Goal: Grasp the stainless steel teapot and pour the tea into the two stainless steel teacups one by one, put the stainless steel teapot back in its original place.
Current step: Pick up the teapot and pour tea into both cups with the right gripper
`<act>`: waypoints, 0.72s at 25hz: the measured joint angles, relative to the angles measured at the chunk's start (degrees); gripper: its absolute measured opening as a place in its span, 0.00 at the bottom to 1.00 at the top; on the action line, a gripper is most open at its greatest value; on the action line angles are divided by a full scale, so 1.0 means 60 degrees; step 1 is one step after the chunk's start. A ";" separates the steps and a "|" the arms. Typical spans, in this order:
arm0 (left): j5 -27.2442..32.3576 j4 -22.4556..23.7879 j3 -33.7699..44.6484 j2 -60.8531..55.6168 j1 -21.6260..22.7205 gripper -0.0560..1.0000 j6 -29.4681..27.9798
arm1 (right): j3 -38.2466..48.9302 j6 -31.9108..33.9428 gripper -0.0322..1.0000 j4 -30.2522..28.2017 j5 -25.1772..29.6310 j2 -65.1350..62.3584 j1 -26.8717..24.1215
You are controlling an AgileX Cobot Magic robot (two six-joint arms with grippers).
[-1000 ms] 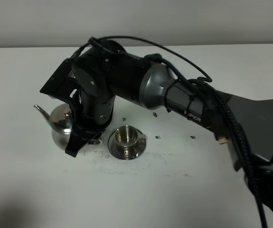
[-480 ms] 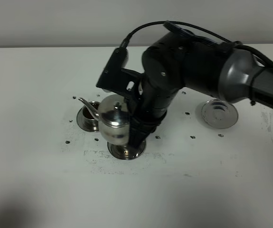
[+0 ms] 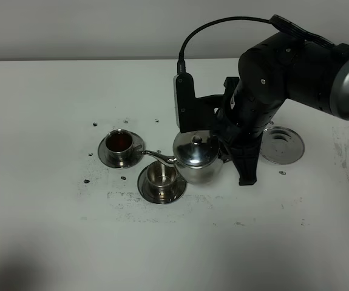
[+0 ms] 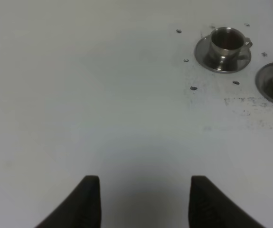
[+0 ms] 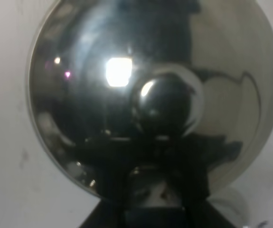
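Jaws on one teapot point(image 3: 197, 162); two teacups point(image 3: 119, 143) point(image 3: 161, 176)

**One pot, two cups, two saucers, one coaster**

The overhead frame shows one white table point(image 3: 40, 230). At its middle is one stainless steel teapot point(image 3: 197, 160). There are two stainless steel teacups: one cup point(image 3: 119, 142) left of centre with dark liquid inside, and another cup point(image 3: 160, 175) just lower left of the pot. There are two saucers, a saucer point(image 3: 105, 156) under the first and a saucer point(image 3: 162, 198) under the second. One flat round coaster point(image 3: 283, 147) lies right of centre. One black arm point(image 3: 283, 79) fills the upper right. Several dark specks point(image 3: 86, 180) dot the table, too small to count surely.
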 joint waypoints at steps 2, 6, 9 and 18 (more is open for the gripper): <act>0.0000 0.0000 0.0000 0.0000 0.0000 0.45 0.0000 | 0.0008 -0.0745 0.23 -0.0076 -0.0021 0.0000 -0.0055; 0.0000 0.0000 0.0000 0.0000 0.0000 0.45 0.0000 | 0.0018 -0.1702 0.23 -0.0292 -0.0296 0.0106 -0.0125; 0.0000 0.0000 0.0000 0.0000 0.0000 0.45 0.0000 | 0.0018 -0.1849 0.23 -0.0495 -0.0730 0.0340 -0.0220; 0.0000 0.0000 0.0000 0.0000 0.0000 0.45 0.0000 | 0.0018 -0.2058 0.23 -0.1670 -0.1354 0.0818 -0.0360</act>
